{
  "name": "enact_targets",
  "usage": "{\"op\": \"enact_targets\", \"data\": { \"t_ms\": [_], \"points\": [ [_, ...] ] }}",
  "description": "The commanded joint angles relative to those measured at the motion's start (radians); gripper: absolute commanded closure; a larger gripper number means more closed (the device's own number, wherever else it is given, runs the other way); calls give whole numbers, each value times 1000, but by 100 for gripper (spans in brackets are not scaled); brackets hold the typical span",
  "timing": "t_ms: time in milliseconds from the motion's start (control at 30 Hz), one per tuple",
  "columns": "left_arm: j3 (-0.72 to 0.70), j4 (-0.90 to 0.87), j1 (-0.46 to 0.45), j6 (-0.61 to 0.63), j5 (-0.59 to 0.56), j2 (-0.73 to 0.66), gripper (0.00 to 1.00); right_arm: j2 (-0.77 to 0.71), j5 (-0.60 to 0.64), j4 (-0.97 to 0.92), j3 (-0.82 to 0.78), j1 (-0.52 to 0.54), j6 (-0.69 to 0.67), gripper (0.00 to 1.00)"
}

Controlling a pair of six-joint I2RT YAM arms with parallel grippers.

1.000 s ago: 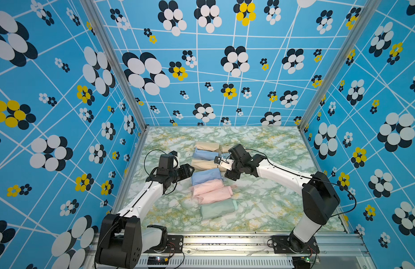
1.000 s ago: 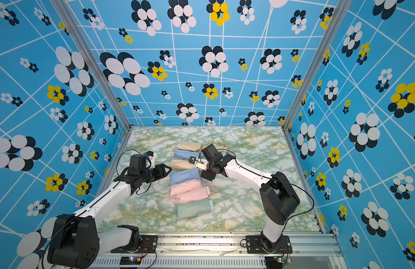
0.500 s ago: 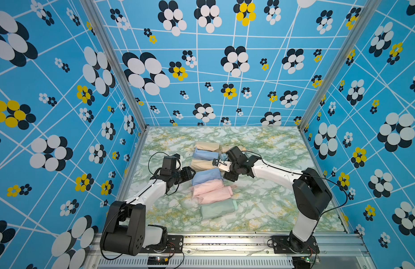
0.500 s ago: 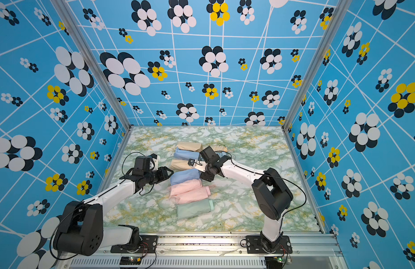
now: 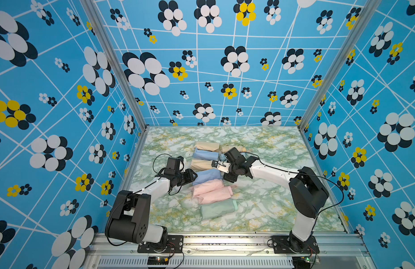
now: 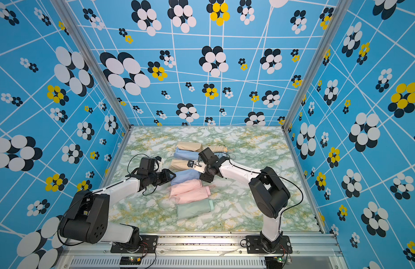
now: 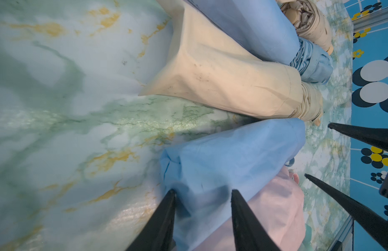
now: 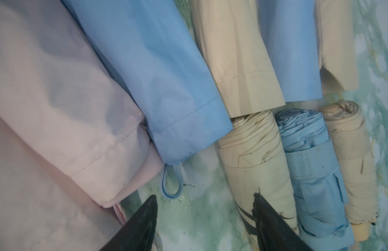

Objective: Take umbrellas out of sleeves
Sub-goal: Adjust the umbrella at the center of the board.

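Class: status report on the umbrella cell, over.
Left gripper astride blue sleeve, jaws apart. Right gripper open by its cord. Three umbrellas out, close beside right gripper.

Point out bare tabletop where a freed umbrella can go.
Free: the table strip between back wall and far beige sleeve; the patch between mint green sleeve and right arm. Crowded: the central sleeve row, flanked by left gripper and right gripper.

Blue flowered walls [image 5: 225, 69], green-marbled tabletop [image 5: 283, 144], metal corner posts [image 5: 116, 67], light apparently even
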Motion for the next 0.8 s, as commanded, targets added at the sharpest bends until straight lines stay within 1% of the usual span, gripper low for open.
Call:
{"op": "enact_targets", "data": {
  "t_ms": [0,167,433,700,733,767],
  "points": [
    [-2,15,-9,20,-1,14,56,22,-27,26,16,19,23,27],
    [-1,24,-14,19,1,22,56,40,-18,39,20,33,47,24],
    [1,28,-19,22,0,24,56,45,0,45,-8,53,47,23],
    [-3,33,-19,24,3,32,56,31,40,39,-55,106,59,21],
    [-4,35,-20,25,5,31,60,28,45,38,-64,113,65,21],
    [-4,35,-20,26,6,32,60,24,51,36,-72,120,68,21]
  ]
}}
